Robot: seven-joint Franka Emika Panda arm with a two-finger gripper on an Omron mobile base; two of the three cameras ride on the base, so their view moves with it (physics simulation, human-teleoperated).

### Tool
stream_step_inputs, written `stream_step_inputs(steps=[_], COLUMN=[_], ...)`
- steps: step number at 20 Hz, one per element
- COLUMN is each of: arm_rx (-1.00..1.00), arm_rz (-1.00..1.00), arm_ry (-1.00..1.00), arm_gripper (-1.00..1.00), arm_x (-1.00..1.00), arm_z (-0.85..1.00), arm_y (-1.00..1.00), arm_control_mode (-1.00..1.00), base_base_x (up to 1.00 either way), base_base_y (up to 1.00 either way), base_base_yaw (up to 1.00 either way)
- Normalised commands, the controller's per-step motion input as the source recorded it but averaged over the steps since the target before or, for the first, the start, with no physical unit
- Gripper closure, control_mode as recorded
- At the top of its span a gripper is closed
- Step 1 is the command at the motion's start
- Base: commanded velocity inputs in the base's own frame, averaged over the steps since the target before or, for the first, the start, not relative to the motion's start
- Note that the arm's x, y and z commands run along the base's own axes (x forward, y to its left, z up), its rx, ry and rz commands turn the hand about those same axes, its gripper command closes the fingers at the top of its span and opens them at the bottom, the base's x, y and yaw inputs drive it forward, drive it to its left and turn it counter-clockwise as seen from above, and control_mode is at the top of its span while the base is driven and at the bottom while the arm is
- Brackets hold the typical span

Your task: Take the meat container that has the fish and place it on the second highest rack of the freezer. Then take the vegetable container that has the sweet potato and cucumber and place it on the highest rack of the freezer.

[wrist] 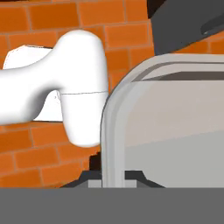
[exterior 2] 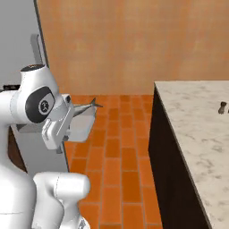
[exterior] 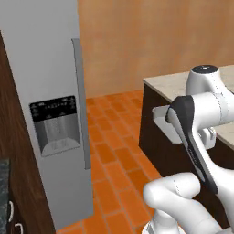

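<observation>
1. A grey container (exterior 2: 82,123) is held at the tool (wrist: 113,175), raised above the brick floor (exterior: 114,155) between the freezer (exterior: 45,91) and the table (exterior 2: 197,129).
2. In the hand view, the tool is seen closed on the container's rounded rim (wrist: 109,131), with a dark fingertip showing to either side of the wall.
3. In the right base view, a thin dark pointed shape projects over the container's edge; it is judged to be a fish tail, so this is probably the meat container. The rest of the contents cannot be made out.
4. The freezer door is seen open, with its long handle (exterior: 81,105) and dispenser panel (exterior: 55,124) facing the room. No rack is visible.
5. The step in hand is judged to be carriage of the container toward the freezer.
6. The container should be kept level, so that nothing slides out over the low wall.
7. The rim grip should not be loosened during travel.
8. A wide arc past the handle is advised, since contact there could twist the container in the tool.
</observation>
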Motion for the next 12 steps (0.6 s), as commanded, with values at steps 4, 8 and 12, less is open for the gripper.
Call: stream_step_inputs(steps=[4, 8, 12], arm_rx=[0.0, 0.0, 0.0], arm_rz=[0.0, 0.0, 0.0], arm_ry=[0.0, 0.0, 0.0], arm_gripper=[1.0, 1.0, 1.0], arm_x=[0.0, 0.0, 0.0], arm_z=[0.0, 0.0, 0.0], arm_y=[0.0, 0.0, 0.0], arm_control_mode=[1.0, 1.0, 1.0], base_base_x=[0.16, 0.52, 0.74], base_base_y=[0.0, -0.24, -0.43], base_base_yaw=[-0.3, 0.13, 0.26])
